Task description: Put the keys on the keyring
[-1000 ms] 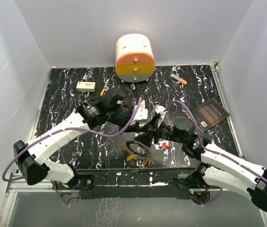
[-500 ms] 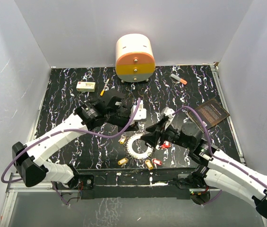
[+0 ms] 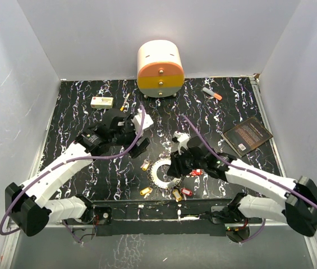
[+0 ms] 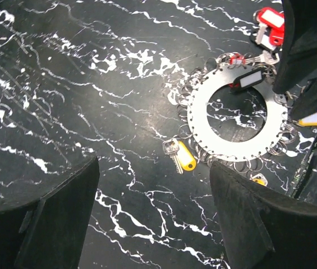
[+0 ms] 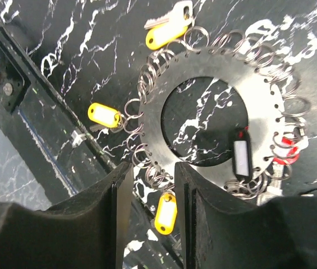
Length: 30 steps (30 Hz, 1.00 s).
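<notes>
Keyring (image 4: pixel 199 120): flat, middle of the desk's (image 3: pixel 79 112) near edge.
Keys (image 4: pixel 183 159): fanned round its rim, seemingly hooked on; none clearly loose.
Right gripper (image 5: pixel 153 168): narrowed over the rim; grasp impossible to tell.
Left gripper (image 4: pixel 154 168): spread wide, empty, just beside.
Remaining: probably moving the black-tagged key outward, as it still lies across the ring.

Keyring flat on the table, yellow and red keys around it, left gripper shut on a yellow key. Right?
Wrong on the grip. The left wrist view shows the left gripper open, its jaws wide apart with nothing between them; the nearest yellow key lies on the table beside the keyring. The rest holds: keyring flat, yellow and red keys around it.
</notes>
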Motion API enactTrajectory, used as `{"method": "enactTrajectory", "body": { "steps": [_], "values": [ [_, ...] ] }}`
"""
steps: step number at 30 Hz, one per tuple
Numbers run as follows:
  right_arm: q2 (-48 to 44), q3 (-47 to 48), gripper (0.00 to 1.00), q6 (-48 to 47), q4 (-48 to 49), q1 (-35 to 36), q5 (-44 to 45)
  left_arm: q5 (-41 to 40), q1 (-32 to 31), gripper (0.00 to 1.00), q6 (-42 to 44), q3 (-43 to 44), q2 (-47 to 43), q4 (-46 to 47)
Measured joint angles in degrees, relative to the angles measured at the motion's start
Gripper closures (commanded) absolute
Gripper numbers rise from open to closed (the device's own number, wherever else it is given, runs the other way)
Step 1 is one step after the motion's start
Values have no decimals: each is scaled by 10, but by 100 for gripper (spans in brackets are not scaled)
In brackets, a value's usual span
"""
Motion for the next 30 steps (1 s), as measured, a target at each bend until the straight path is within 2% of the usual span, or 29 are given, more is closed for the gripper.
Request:
{"method": "enactTrajectory", "body": {
  "steps": [4, 11, 30],
  "values": [
    [70, 47, 62, 14, -41, 14, -12, -20, 14, 20, -17, -19, -19, 7],
    [132, 80, 63, 40, -86, 51, -13, -31, 25, 20, -33, -43, -31, 13],
    [204, 104, 64, 81, -141, 76, 8, -30, 27, 20, -45, -57, -57, 25]
  ]
}}
